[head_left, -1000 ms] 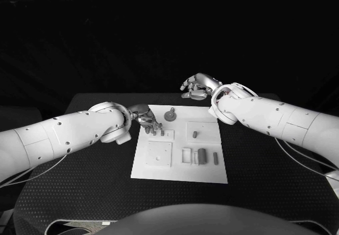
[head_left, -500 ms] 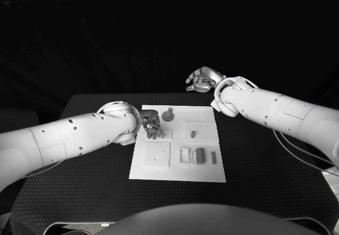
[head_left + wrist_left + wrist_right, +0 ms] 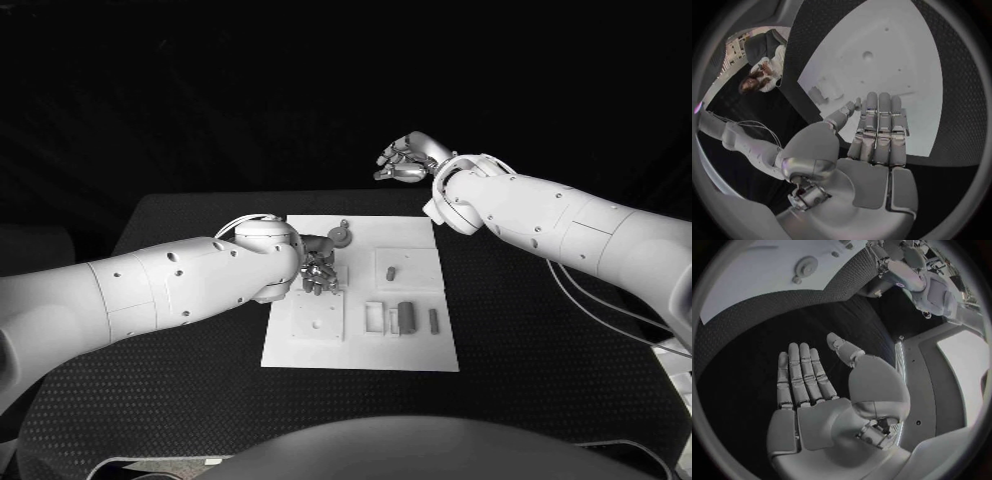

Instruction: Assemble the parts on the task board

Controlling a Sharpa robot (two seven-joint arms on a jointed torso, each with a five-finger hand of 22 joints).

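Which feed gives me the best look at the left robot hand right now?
The left wrist view: the left robot hand is large there, fingers together above the task board, holding a small part. The head view shows it small, partly behind its arm. The right wrist view is unclear.

1. Task board (image 3: 361, 340): smooth matt white plate, looks plastic.
2. Table (image 3: 173, 390): black, rough, finely dimpled matt surface.
3. Left hand (image 3: 873, 145): silver, satin metal-like sheen, smooth segments.
4. Right hand (image 3: 826, 405): same silver satin finish.
5. Arms (image 3: 144, 290): glossy white smooth shell, plastic-looking.
6. Parts (image 3: 410, 317): small grey pieces, matt, material unclear.
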